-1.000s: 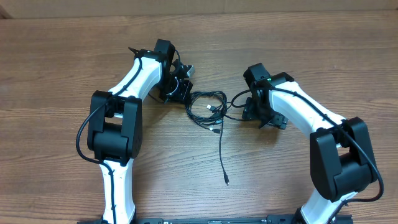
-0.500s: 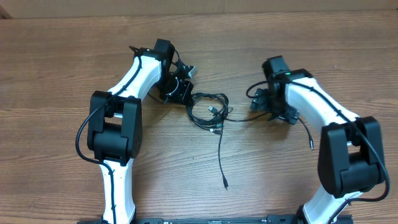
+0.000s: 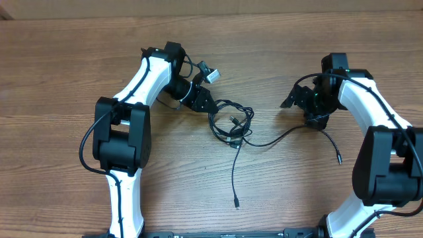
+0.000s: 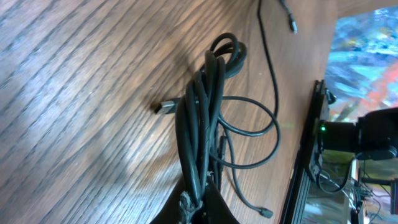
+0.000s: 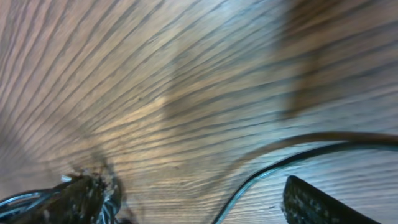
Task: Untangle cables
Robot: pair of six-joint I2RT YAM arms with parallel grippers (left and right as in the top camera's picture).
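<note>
The cables lie as a black tangle of loops on the wooden table between the arms. My left gripper is shut on the tangle's upper left end. In the left wrist view the bundle runs straight into that gripper, and a silvery plug pokes out at its side. One strand stretches from the tangle rightward under my right gripper to a plug tip. In the right wrist view this gripper is open, and the strand passes between its fingers without being clamped.
Another loose strand runs from the tangle toward the table's front edge and ends in a small plug. A black rail borders the table in the left wrist view.
My right arm has swung to the right and farther back, and a strand has come out of the tangle with it. The left gripper has shifted the tangle slightly to the right.
</note>
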